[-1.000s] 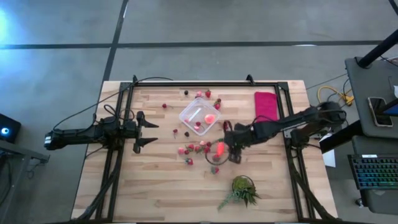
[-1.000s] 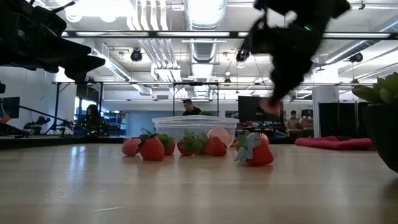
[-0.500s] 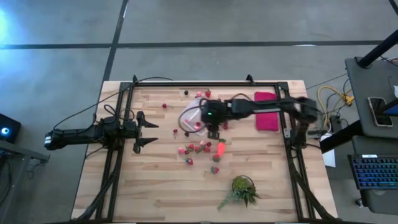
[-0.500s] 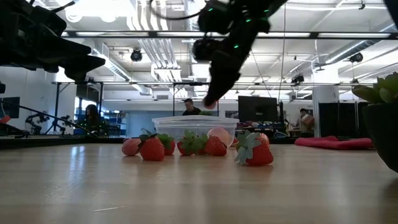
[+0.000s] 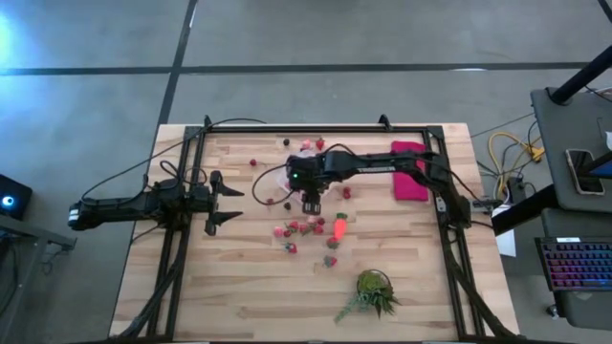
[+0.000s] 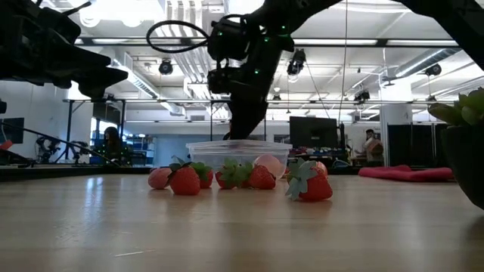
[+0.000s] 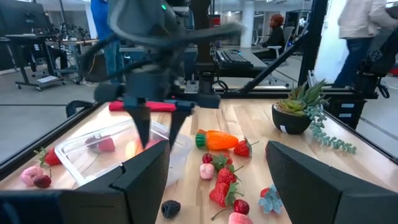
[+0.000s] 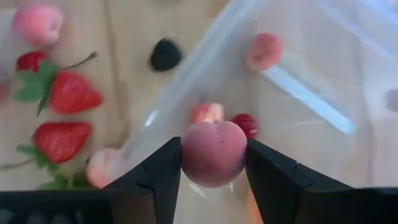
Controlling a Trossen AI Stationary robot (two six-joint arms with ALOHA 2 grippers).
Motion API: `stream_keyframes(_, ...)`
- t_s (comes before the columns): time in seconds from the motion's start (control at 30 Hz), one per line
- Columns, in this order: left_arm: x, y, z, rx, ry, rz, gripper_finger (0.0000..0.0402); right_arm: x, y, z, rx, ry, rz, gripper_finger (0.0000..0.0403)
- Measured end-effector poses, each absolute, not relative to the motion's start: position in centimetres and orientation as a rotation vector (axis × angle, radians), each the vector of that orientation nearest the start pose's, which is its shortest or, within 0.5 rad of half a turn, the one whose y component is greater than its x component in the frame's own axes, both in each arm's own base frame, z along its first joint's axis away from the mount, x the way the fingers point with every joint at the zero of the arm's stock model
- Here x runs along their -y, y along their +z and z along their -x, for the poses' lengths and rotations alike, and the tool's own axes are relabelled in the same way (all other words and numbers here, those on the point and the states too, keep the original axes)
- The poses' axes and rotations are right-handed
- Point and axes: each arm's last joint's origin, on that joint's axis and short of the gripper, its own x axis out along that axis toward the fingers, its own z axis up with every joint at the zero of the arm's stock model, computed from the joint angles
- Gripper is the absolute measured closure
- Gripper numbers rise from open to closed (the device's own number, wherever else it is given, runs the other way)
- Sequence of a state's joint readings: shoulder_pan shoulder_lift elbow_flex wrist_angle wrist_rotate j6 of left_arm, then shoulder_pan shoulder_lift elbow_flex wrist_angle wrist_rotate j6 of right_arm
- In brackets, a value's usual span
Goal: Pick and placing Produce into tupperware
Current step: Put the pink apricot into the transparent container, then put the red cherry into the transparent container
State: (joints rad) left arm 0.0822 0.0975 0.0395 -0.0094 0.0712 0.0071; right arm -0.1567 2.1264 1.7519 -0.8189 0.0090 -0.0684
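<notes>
1. Between the dark fingers of the right gripper (image 8: 213,163) sits a round pinkish-red toy fruit (image 8: 213,153), pinched on both sides and held above the small clear plastic tupperware (image 8: 311,118).
2. Below that fruit, inside the see-through container, lie a pale pink piece (image 8: 264,51), a dark red berry (image 8: 246,124) and another pink piece (image 8: 207,113).
3. Just outside the container wall lie two red toy strawberries with green leaves (image 8: 69,93), a small black berry (image 8: 165,54) and a pink round piece (image 8: 37,23) on the light wooden table (image 5: 239,287).
4. From above, the right arm reaches across the table, its gripper (image 5: 308,196) over the container's near edge.
5. Nearer the front edge, a cluster of loose red and pink produce (image 5: 301,229) lies beside a small orange carrot-like piece (image 5: 338,227).
6. At the left side, the left gripper (image 5: 225,204) waits with its fingers spread wide, holding nothing, well apart from the container.
7. Toward the front right stands a green spiky plant in a dark pot (image 5: 371,291).
8. At the far right of the table lies a flat magenta rectangular cloth (image 5: 413,180).
</notes>
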Motion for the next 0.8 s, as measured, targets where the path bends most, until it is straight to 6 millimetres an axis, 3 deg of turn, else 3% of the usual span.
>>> stream_keyframes(0.33, -0.6, 16.8, -10.2, -0.068, 0.011, -0.002, 0.0146, 7.4, 22.1, -42.9, -1.201, -0.215, -0.032, 0.015)
stream_keyframes(0.6, -0.6, 16.8, -10.2, -0.067, 0.011, -0.002, 0.0146, 8.4, 25.3, -41.6, -1.139, -0.312, -0.005, 0.0128)
stream_keyframes(0.8, -0.6, 16.8, -10.2, -0.066, 0.01, -0.002, 0.0146, 9.7, 26.3, -38.5, -1.291, -0.408, -0.095, 0.0125)
